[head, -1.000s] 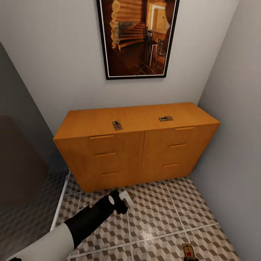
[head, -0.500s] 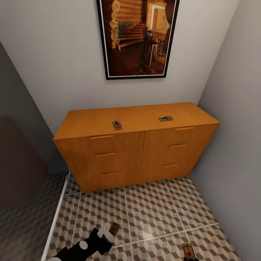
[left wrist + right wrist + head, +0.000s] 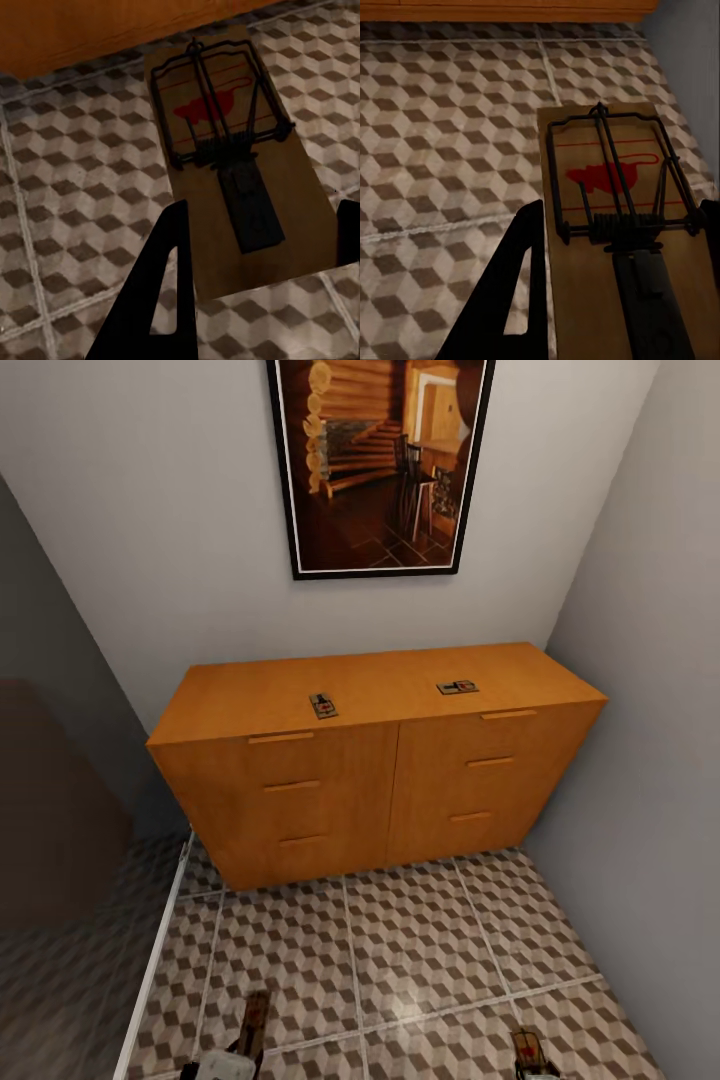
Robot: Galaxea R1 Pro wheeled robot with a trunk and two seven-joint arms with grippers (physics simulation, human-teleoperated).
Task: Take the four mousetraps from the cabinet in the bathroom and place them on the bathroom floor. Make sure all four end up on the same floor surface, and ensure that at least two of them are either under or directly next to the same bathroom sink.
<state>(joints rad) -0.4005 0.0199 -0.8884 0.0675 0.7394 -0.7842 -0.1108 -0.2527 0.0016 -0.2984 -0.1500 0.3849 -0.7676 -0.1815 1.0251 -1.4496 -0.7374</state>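
Note:
Two mousetraps [image 3: 322,706] [image 3: 457,687] lie on top of the orange-brown cabinet [image 3: 380,790]. My left gripper [image 3: 262,206] is shut on a third mousetrap [image 3: 225,150], well above the cube-patterned bathroom floor [image 3: 420,940]. In the head view that mousetrap [image 3: 253,1022] shows at the bottom left. My right gripper [image 3: 624,217] is shut on a fourth mousetrap [image 3: 615,225], which in the head view is the mousetrap [image 3: 530,1052] at the bottom right. The sink is out of view.
A grey wall [image 3: 650,760] closes the right side close to the cabinet. A framed picture [image 3: 380,460] hangs above it. A dark panel [image 3: 50,810] and a pale strip on the floor [image 3: 160,950] bound the left.
My left arm has drawn back and down toward the bottom edge, taking its mousetrap with it. The right mousetrap and the cabinet's two have barely moved.

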